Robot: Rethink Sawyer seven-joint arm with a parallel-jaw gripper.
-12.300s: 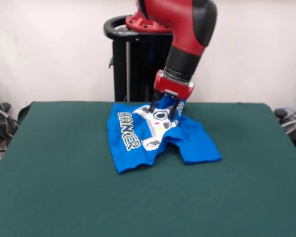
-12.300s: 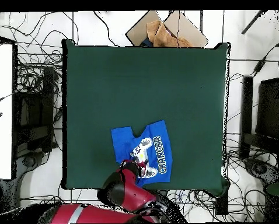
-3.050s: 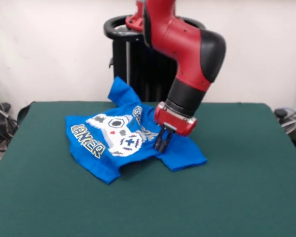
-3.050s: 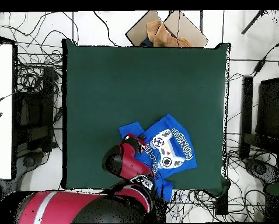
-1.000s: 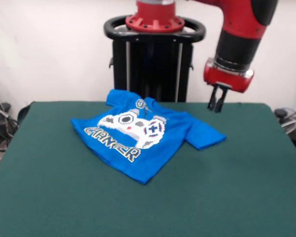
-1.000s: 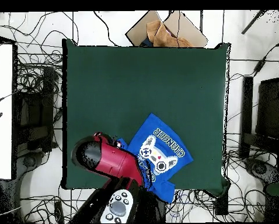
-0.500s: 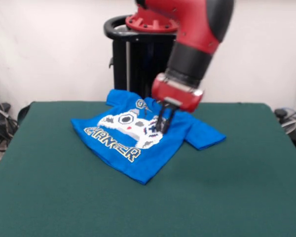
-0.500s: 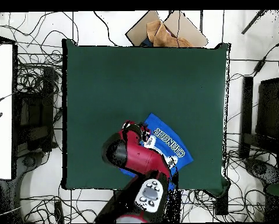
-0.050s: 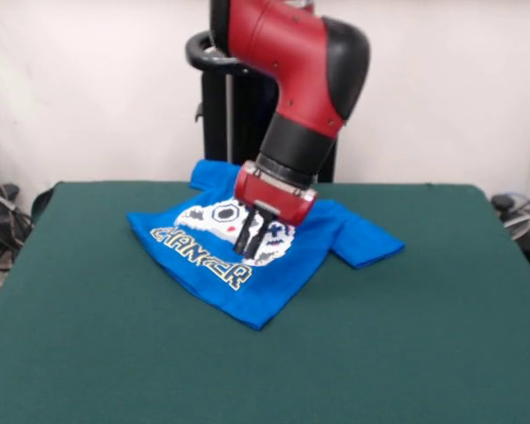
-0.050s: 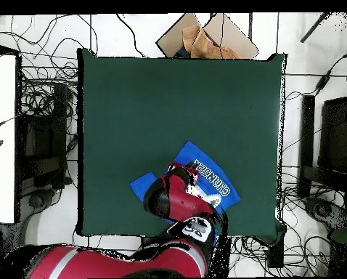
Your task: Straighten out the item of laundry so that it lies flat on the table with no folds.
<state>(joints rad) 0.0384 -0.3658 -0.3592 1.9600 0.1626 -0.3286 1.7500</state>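
Item 1: blue T-shirt (image 9: 274, 283), print side up, which we log near the table's (image 9: 406, 353) robot-side edge, spread at a slant; its collar end lifts against the pedestal (image 9: 216, 115) and 1 sleeve points toward a side edge. Item 2: gripper (image 9: 252, 238), hanging over the controller print (image 9: 225, 216), fingers close together; we cannot tell if they pinch cloth

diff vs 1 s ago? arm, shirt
The claw swung level across the T-shirt and stayed over the controller print. It took hold of nothing. The shirt kept its spread, skewed pose on the table, one corner still raised against the pedestal.
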